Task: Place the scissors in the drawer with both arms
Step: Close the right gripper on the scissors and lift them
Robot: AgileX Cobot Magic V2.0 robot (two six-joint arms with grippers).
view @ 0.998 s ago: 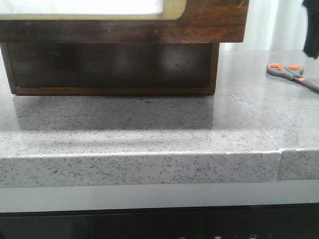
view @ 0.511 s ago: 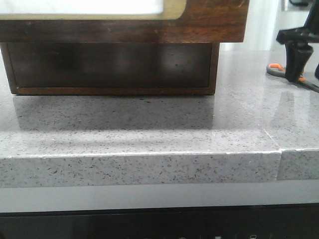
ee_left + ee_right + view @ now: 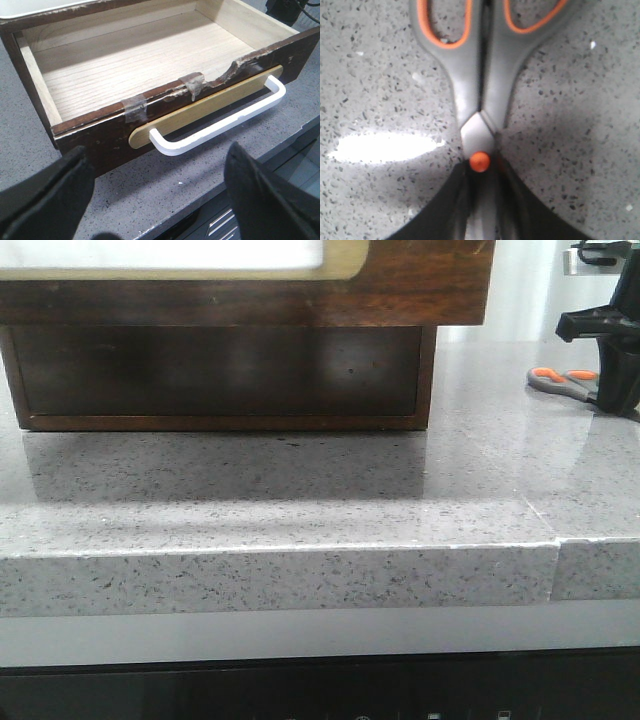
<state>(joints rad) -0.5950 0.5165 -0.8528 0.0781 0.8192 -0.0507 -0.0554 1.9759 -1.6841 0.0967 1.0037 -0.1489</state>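
Observation:
The scissors (image 3: 556,378), with grey handles and orange-lined loops, lie on the grey counter at the far right. In the right wrist view the scissors (image 3: 480,75) fill the frame. My right gripper (image 3: 481,174) is shut on the blades just behind the orange pivot, and in the front view my right gripper (image 3: 612,380) stands over them. The dark brown drawer (image 3: 100,137) is pulled open and empty, with a white handle (image 3: 220,125). My left gripper (image 3: 157,155) is open and empty just in front of that handle. The drawer front (image 3: 420,285) fills the top of the front view.
The cabinet's lower recess (image 3: 220,375) sits under the open drawer. The counter's front edge (image 3: 300,575) runs across the front view, with a seam at the right (image 3: 556,560).
My right gripper came down from the upper right onto the scissors and closed on their blades. The scissors shifted slightly left.

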